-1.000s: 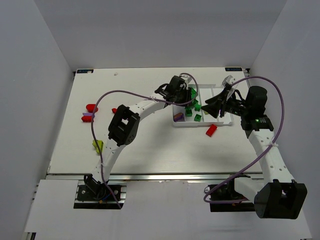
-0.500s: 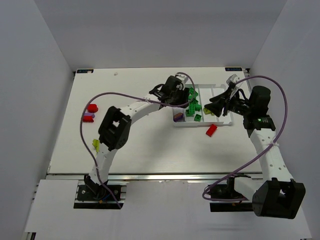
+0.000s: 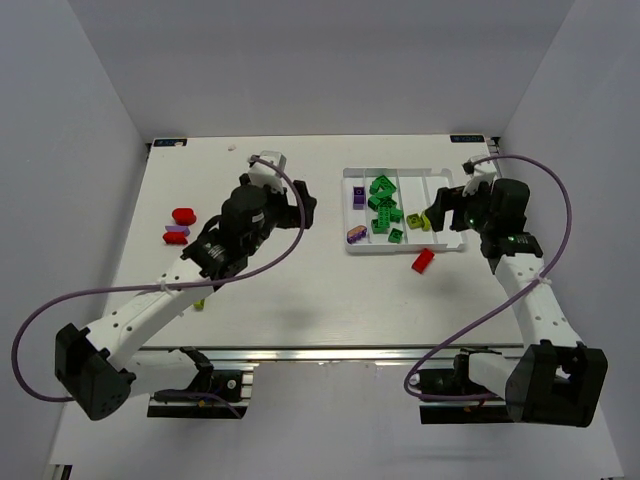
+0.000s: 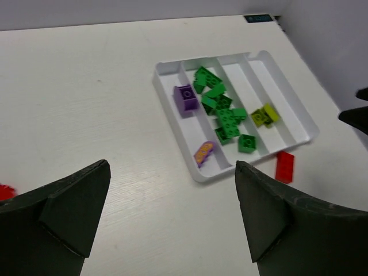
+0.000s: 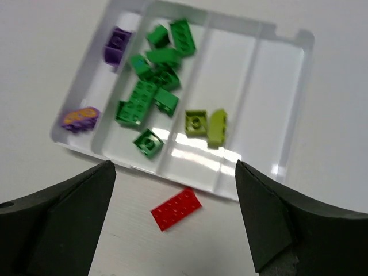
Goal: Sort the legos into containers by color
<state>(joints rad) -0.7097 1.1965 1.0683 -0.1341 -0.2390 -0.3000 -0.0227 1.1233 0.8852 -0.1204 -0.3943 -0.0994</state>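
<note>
My left jaws stand wide apart with nothing between them, above the counter left of the tray; my right jaws gape just as wide, also holding nothing, by the tray's right side. The white tray has four compartments. The leftmost holds two purple pieces, a plain purple brick and a printed purple piece. The next holds about eight green bricks, and the third two yellow-green bricks. One red brick lies on the counter just outside the tray's near rim. Only the overhead view shows the whole far-left group: two red pieces, a small purple piece between them, and a lone yellow-green piece partly hidden by my left arm. The printed piece's marking reads best in the wrist views.
</note>
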